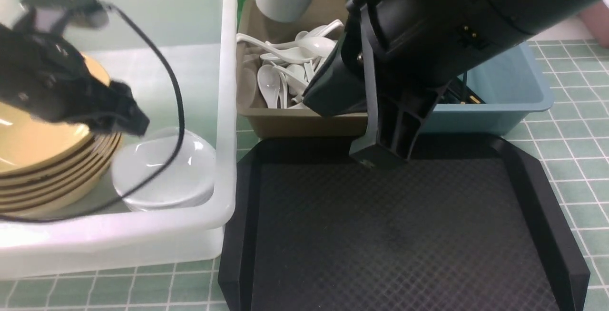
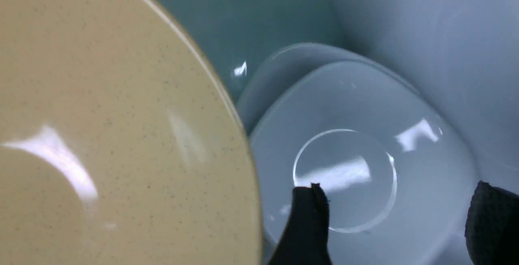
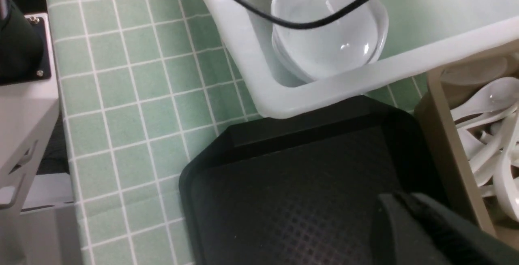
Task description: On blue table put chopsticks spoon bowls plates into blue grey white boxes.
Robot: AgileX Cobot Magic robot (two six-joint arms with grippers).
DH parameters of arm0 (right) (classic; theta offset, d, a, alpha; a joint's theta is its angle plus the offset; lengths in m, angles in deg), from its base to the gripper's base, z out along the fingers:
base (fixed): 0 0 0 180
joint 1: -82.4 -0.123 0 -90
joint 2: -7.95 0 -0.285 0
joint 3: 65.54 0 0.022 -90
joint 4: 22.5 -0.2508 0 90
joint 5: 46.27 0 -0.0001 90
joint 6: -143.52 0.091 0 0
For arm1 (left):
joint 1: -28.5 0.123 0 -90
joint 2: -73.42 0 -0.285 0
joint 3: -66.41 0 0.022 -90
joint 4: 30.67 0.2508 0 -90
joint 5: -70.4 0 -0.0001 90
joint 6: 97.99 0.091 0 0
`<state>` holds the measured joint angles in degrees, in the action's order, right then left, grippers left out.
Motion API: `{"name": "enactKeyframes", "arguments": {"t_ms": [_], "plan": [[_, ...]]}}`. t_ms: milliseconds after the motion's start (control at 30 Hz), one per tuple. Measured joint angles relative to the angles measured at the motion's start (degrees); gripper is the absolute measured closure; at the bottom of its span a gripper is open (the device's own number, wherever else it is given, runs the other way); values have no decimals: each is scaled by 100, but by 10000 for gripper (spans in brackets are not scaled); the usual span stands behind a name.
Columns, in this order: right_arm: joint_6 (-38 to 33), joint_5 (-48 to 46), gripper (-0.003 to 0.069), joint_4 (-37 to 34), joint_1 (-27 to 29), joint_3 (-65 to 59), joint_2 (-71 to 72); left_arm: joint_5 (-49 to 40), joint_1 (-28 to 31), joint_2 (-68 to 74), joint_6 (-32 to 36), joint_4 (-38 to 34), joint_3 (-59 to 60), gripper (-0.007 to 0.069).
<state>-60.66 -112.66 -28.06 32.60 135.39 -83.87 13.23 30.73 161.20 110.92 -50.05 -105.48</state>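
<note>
The black tray (image 1: 390, 235) lies nearest in the front view, its ribbed floor bare where it can be seen. Over its far edge hangs the right gripper (image 3: 409, 232), jaws together. Left of the tray, just inside the near right corner of the translucent white tub (image 1: 227, 111), sit the white dishes (image 1: 164, 170), one nested on another, with the stack of mustard-tan bowls (image 1: 47, 159) close along their left side. The left gripper (image 2: 389, 208) is much the nearer one: its jaws stand apart above the upper dish, which shows between and beyond the tips, and nothing is clamped in them. Being rounded-square, that dish offers no marked long axis, so the relation that counts is clearance: the left gripper likely has to lift away from the tub's floor without its fingers catching the neighbouring bowl rim. Farther off, beyond the tray's far edge, the grey-brown box (image 1: 304, 124) holds white spoons (image 1: 270, 85), and the dusty-blue box (image 1: 499, 121) beside it holds black chopsticks (image 1: 471, 96). The sorting looks all but finished.
</note>
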Motion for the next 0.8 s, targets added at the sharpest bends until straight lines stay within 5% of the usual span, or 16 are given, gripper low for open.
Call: {"name": "enactKeyframes", "arguments": {"t_ms": [167,433,800], "plan": [[34,96,610,153,0,0,245,-1086,0,-619,-669,51,-570,233],[362,645,603,240,0,-1143,1285,-1201,-5,-2442,-931,740,553,591],[544,3487,590,240,0,-4104,3683,447,-5,-5772,-1034,742,3525,623]]}}
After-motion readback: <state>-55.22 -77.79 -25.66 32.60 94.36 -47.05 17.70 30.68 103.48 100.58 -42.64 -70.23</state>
